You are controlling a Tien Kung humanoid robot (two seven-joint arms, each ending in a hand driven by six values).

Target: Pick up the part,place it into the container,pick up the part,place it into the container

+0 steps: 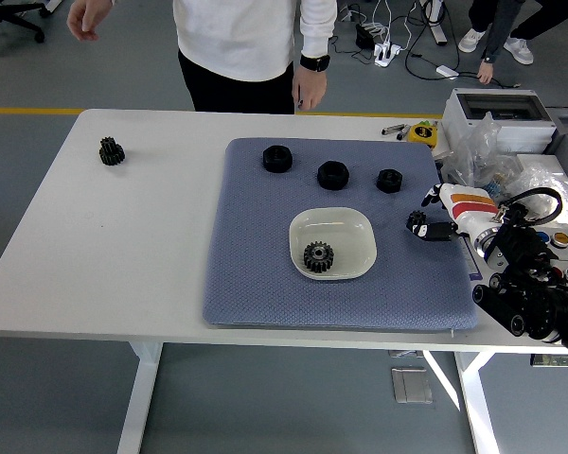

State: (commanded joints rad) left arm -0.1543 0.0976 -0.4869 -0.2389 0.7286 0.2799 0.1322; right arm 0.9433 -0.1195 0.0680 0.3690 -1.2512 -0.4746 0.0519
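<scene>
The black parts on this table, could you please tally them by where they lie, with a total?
On the blue-grey mat, in a row: 3, the left black part, the middle black part, the right black part.
In the cream square dish: 1, a black toothed gear.
On the bare white table, far left: 1, a small black gear.
Total: 5.

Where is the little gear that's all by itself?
In the head view the lone gear sits on the bare white table at the far left, well away from the blue mat.
</scene>
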